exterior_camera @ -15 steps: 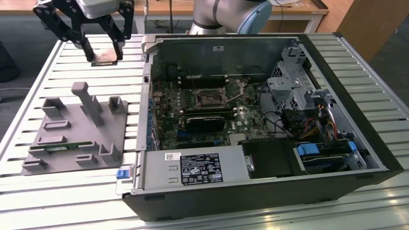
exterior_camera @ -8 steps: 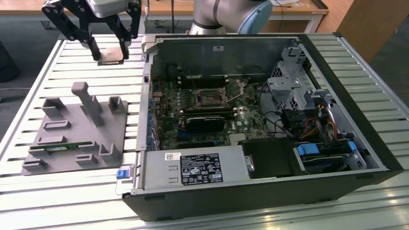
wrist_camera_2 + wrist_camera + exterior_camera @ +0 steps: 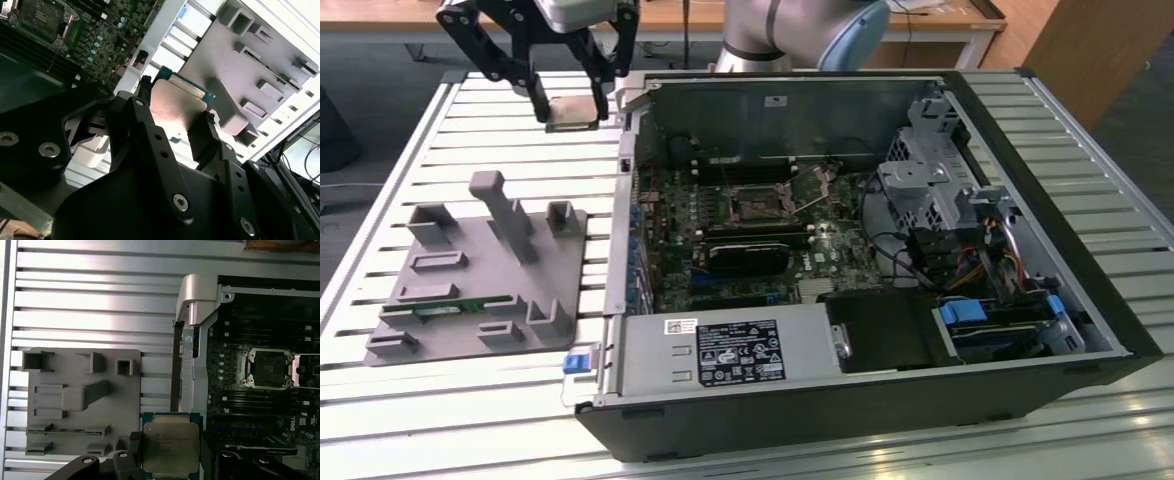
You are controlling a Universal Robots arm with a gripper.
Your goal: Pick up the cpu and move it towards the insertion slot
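The cpu, a small flat square chip with a silvery top, hangs in the air above the slatted table, just outside the open computer case's far corner on the exterior view's left. My gripper is shut on it, one black finger on each side. In both wrist views the cpu sits clamped between the fingers. The insertion slot is a dark square socket framed in metal on the motherboard, also seen in both wrist views. It lies apart from the cpu, inside the case.
The grey fixture plate with upright posts lies on the slatted table, a green memory stick in one of its grooves. The case's metal wall stands between the gripper and the motherboard. Drive cages and cables fill the case's other side.
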